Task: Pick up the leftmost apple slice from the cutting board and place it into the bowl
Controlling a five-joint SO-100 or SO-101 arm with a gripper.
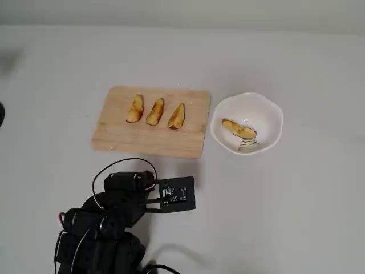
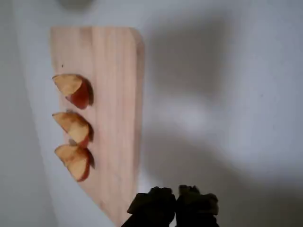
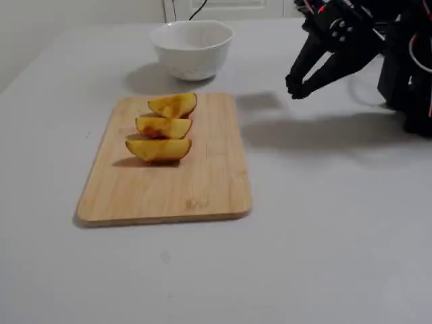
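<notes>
1. Three apple slices lie in a row on the cutting board (image 1: 149, 123); in the overhead view the leftmost one (image 1: 135, 108) sits toward the board's far left part.
2. One more apple slice (image 1: 239, 129) already rests inside the bowl (image 1: 271, 111), which stands just right of the board in that view.
3. My gripper (image 3: 295, 88) hangs above bare table, near the board's near edge in the overhead view, touching nothing.
4. My fingertips (image 2: 156, 201) look pressed together in the wrist view, with nothing between them.
</notes>
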